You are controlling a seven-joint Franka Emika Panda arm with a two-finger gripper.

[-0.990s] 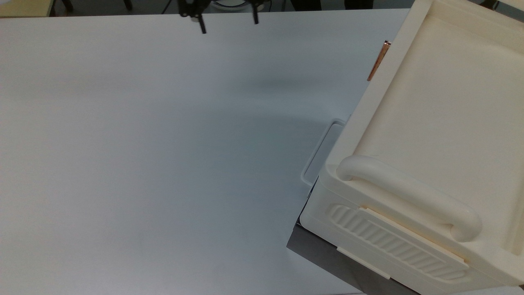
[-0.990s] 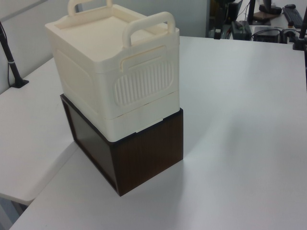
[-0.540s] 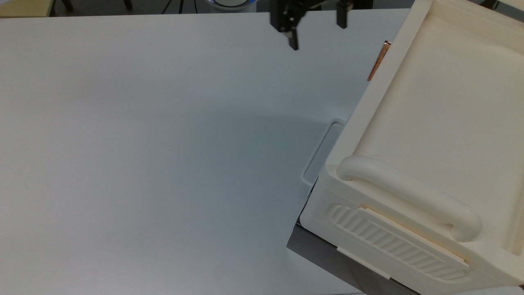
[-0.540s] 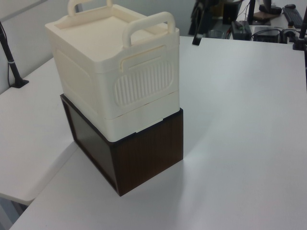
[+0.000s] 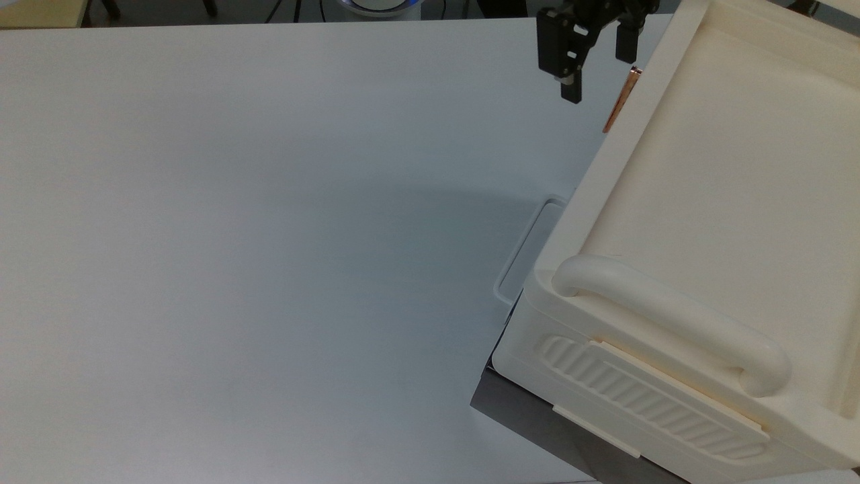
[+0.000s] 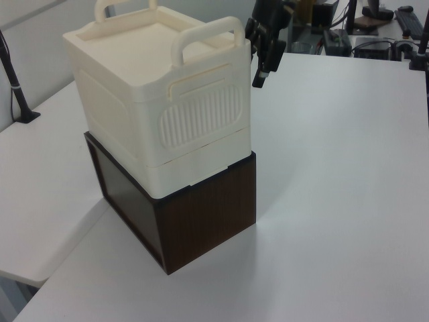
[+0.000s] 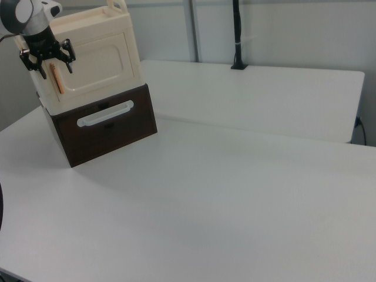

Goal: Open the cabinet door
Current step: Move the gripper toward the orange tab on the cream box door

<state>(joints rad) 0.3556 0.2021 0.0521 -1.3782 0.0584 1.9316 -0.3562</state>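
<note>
The cream cabinet [image 5: 725, 168] stands on a dark box at the top view's right, its thick rounded handle [image 5: 672, 323] toward the near edge. In the right view the cabinet door [image 7: 100, 59] lies flush with the cabinet [image 7: 88, 23], and its copper bar handle [image 7: 57, 79] stands upright at the door's left end. My black gripper [image 7: 56, 68] is open just in front of that handle's upper end, one finger on each side, touching nothing. From above, the gripper [image 5: 598, 70] hangs beside the copper handle [image 5: 621, 101]. The left view has the gripper [image 6: 260, 59] behind the cabinet [image 6: 134, 74].
A dark brown box [image 6: 201, 215] with a pale drawer handle [image 7: 106, 113] carries the cabinet. The white table [image 5: 269, 235] stretches wide to the top view's left. A black pole [image 7: 236, 35] is clamped at the far edge. Desk clutter [image 6: 362, 37] lies beyond the table.
The open gripper has travelled from the top view's upper middle to the right and lower, arriving at the cabinet's copper handle. The cabinet and door have not moved.
</note>
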